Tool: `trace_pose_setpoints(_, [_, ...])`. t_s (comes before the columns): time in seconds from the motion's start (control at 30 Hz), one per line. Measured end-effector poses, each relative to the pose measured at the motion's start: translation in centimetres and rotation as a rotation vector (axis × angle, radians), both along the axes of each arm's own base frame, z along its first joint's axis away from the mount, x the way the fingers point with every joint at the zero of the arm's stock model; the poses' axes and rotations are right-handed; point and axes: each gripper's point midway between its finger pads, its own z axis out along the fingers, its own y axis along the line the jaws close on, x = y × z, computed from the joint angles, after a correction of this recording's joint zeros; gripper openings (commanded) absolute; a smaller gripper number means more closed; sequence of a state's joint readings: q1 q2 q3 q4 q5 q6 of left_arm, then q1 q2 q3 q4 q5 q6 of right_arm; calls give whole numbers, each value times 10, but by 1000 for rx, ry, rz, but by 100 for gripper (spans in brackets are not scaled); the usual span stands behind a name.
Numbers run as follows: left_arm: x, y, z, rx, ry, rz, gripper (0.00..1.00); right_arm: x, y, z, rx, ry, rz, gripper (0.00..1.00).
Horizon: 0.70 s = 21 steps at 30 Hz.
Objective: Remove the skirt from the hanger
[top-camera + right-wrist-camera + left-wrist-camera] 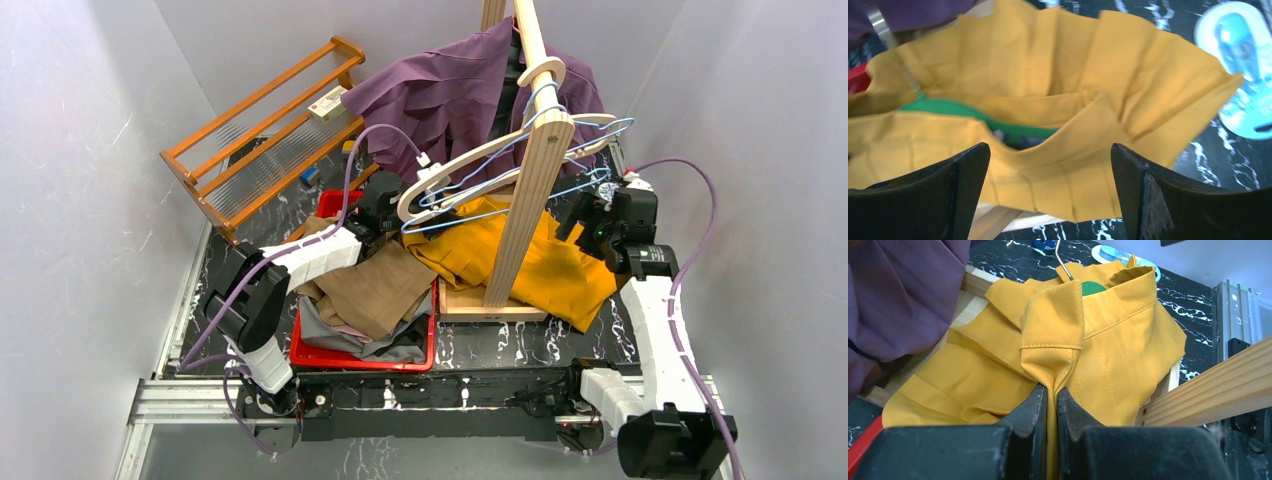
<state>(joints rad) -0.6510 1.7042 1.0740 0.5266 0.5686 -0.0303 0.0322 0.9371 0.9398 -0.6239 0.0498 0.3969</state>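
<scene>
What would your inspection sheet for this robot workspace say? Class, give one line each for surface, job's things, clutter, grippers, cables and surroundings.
Surface: black marbled tabletop, largely covered.
Job's things: yellow skirt slumped at the foot of the wooden stand; green hanger inside its waistband.
Clutter: red bin of folded clothes; purple garment and spare hangers on the stand; slatted wooden rack at the back left.
Grippers: left gripper shut on a fold of the skirt's waistband; right gripper open over the skirt.
Cables: purple cables loop above both arms.
Surroundings: white walls on three sides.
</scene>
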Motion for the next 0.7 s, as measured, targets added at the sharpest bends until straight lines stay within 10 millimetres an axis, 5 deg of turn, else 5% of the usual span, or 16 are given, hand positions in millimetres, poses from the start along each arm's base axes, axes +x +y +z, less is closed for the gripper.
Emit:
trace_pose_setpoints(0.27, [-12,0,9,-37,40,-23,0,5,-63,-14,105,39,-224,96])
trace_pose_setpoints(0.47, [-23,0,16,-84,79,-47,0,14,-59,-62,210,221,-198,90])
trace_pose_setpoints(0.6, [-30,1,20,-111,99,-56,0,2,-50,-88,250,309,-197,86])
trace_pose_setpoints(0.7, [-33,2,27,-132,91,-58,0,-15,-43,-103,278,345,-228,44])
